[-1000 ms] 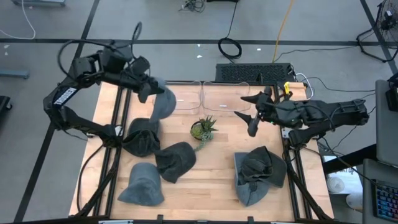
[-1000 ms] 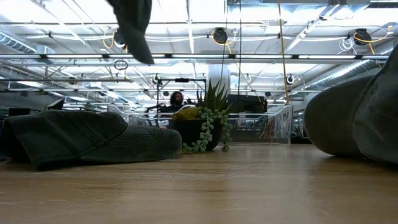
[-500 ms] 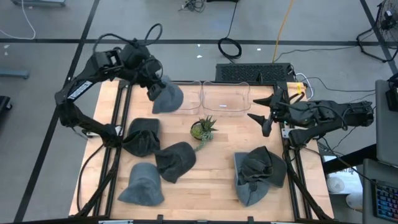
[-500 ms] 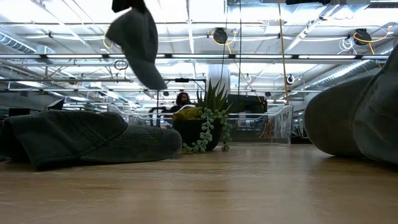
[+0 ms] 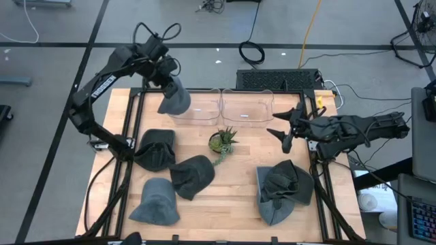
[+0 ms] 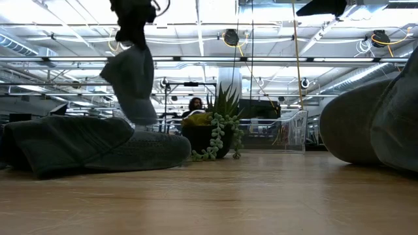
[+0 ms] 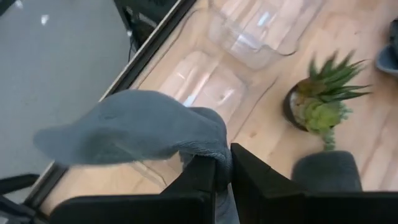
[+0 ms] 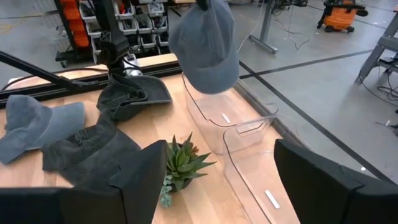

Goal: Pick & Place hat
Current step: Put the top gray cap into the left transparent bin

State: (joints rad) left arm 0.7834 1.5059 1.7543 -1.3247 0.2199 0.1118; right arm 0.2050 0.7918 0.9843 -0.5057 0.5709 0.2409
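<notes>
1. Near the table's (image 5: 238,197) front edge lie a grey hat by the front left corner (image 5: 155,202), a darker one (image 5: 191,175) just behind it, and a crumpled dark pile (image 5: 283,189) toward the front right.
2. Mid-table, a small potted succulent (image 5: 222,141) stands, with another dark hat (image 5: 155,149) at the left edge.
3. The right gripper (image 5: 286,129) hovers above the right edge with its fingers spread apart and nothing between them.
4. Along the back edge sit two clear plastic bins, the left bin (image 5: 202,106) and the right bin (image 5: 247,106), side by side.
5. The left gripper (image 5: 168,70) is at the back left corner, fingers pinched on the grey hat (image 5: 175,97), which hangs below it over the left bin's outer end.
6. The left wrist view shows what the high view hides: both fingers (image 7: 249,171) clamp a fold of the hat's fabric (image 7: 134,130).
7. The low view shows the hat (image 6: 130,78) dangling clear of the table; only there does a person appear, far behind the plant (image 6: 215,127).
8. The right wrist view shows the hat (image 8: 206,46) suspended above the bin's rim (image 8: 233,124).
</notes>
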